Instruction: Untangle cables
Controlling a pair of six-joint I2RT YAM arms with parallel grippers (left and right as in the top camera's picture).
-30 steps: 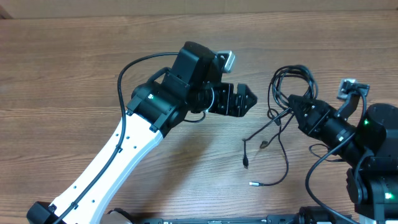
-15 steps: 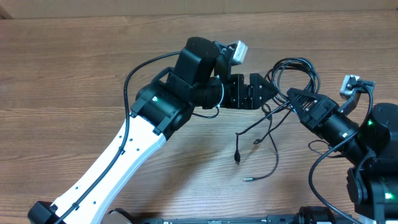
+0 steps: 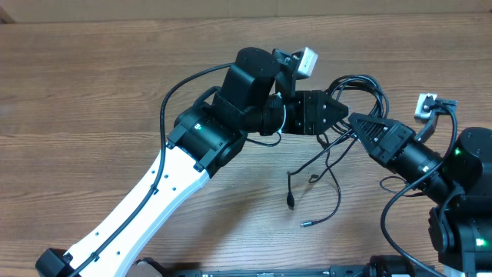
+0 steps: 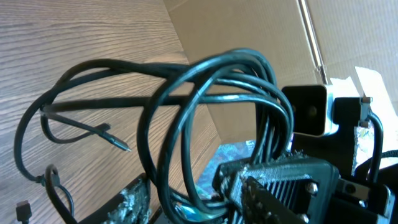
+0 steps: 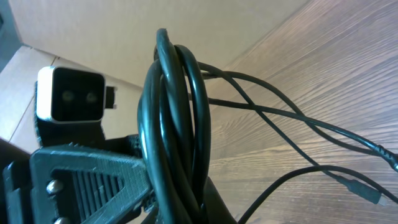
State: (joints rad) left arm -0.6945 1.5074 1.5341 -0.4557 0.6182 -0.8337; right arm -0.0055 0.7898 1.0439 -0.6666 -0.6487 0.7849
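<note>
The cables [image 3: 355,78] are thin black cords, looped in a bundle held above the wooden table between both grippers. Loose strands hang down to two plug ends [image 3: 292,201] [image 3: 305,224] above the table. My left gripper [image 3: 338,111] points right, its jaws narrowed round the loops; in the left wrist view the cables [image 4: 205,81] pass between its fingers [image 4: 134,199], the other finger in front of the right gripper's ribbed finger [image 4: 280,180]. My right gripper [image 3: 357,121] meets it tip to tip and is shut on the bundle [image 5: 174,112], which rises straight from its jaws [image 5: 186,208].
The left arm's white link [image 3: 146,204] slants across the table from the bottom left. The right arm's base [image 3: 461,192] fills the right edge. A cardboard wall [image 4: 261,31] stands behind the table. The left wrist camera [image 5: 69,93] sits close to the bundle.
The left gripper has moved right and up to the bundle and narrowed its jaws round the loops. The right gripper has barely moved; the hanging plug ends have drifted left.
</note>
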